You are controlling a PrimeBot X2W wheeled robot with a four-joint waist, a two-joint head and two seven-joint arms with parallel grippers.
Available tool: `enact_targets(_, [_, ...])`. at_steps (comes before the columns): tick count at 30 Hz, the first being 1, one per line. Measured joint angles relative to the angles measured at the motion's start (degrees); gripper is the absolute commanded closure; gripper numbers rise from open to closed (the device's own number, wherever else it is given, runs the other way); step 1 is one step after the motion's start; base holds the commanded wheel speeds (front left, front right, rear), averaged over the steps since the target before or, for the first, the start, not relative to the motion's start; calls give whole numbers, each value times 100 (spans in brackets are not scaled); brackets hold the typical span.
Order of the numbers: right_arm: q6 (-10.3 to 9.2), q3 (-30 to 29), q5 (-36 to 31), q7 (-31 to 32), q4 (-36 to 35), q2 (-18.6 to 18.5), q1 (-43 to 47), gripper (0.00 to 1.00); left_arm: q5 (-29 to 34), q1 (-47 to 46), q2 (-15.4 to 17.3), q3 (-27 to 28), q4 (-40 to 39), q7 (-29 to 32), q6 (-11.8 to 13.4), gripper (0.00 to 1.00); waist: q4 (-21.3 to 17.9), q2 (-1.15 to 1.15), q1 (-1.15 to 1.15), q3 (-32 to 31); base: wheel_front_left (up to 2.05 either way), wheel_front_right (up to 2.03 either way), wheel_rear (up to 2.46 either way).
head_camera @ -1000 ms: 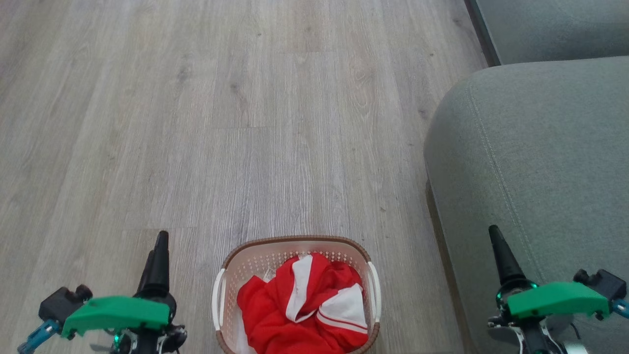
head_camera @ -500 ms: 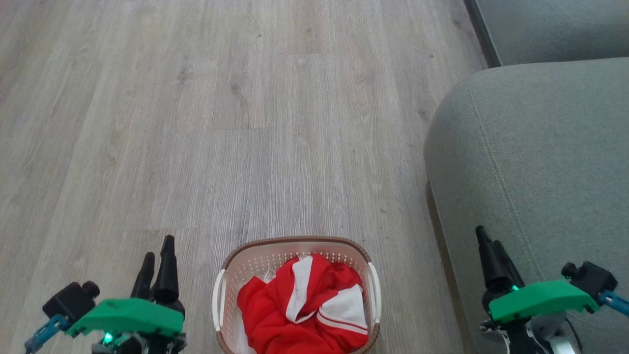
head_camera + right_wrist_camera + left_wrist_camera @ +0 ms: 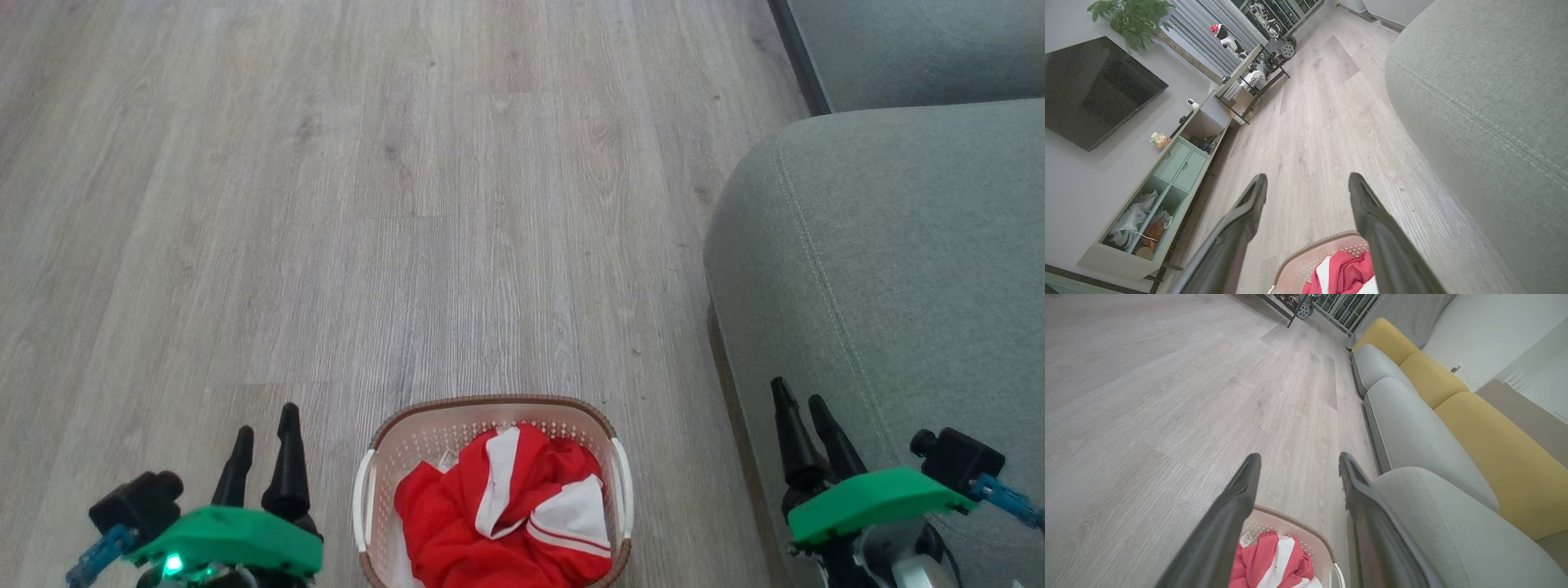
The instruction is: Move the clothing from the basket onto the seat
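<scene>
You were at the very start: the reach into the basket had not begun. The clothing (image 3: 506, 506) lay bunched in the basket (image 3: 490, 402), which sat on the floor (image 3: 408, 204) just beside the seat (image 3: 898, 269), and nothing red lay on the cushion. Your left gripper (image 3: 266, 420) hovered to the basket's left, fingers spread and empty. Your right gripper (image 3: 796, 392) hung near the seat's front edge, likewise spread with nothing between its fingers. Neither touched the basket. The next move, as I judged it, called for bringing one claw in over the rim, lowering it into the heap and pinching a thick fold — thin fabric could slip from a shallow bite.
</scene>
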Motion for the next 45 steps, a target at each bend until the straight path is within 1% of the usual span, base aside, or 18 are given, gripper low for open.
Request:
enact_targets(5, [0,56,-337,-91,-3,-1,-1,0,334,30,35,-98,-55,-92,97,0,-5,0,0,-10,0,0,0])
enact_targets(18, [0,201,-1195,-296,-77,-2,-1,0,1129,196,69,-171,-163,-309,248,0,6,0,0,-33,0,0,0])
enact_targets(28, [0,322,-1871,-475,-108,-4,-1,0,1772,258,75,-190,-204,-463,279,0,9,0,0,-44,0,0,0])
enact_targets(45, [0,422,-3003,-753,-199,-7,-1,0,2825,411,13,-123,-330,-745,245,0,8,0,0,-70,0,0,0])
